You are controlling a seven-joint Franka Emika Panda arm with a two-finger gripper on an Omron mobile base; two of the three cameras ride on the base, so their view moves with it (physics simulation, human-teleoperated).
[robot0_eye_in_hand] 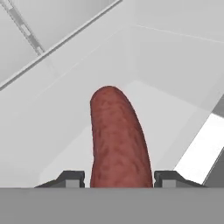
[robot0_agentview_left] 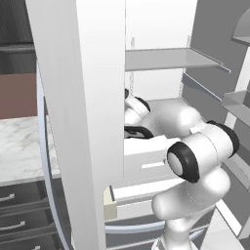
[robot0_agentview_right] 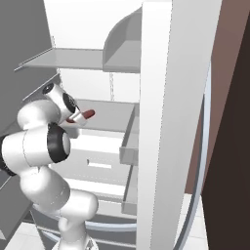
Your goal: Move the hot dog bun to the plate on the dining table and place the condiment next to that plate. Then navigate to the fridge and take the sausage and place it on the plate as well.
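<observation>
The gripper (robot0_eye_in_hand: pixel 118 179) is closed on the sausage (robot0_eye_in_hand: pixel 116 135): in the hand view its two dark fingertips (robot0_eye_in_hand: pixel 70 178) sit tight against either side of the red-brown body, which runs straight out ahead from between them. Gripping it around its middle like this leaves part of its length jutting out on either side of the fingers, likely so it can be drawn out of the fridge (robot0_agentview_right: pixel 156 122) without scraping anything.

In the right base view the sausage (robot0_agentview_right: pixel 84 115) shows as a small red shape at the end of the arm, inside the open fridge, just above its middle shelf (robot0_agentview_right: pixel 110 114) and below the upper shelf (robot0_agentview_right: pixel 73 59). Whether it touches the shelf I cannot tell. The fridge's white door edge stands to the right of it.

By my reading, the pick is made, and carrying the sausage to the plate remains.
</observation>
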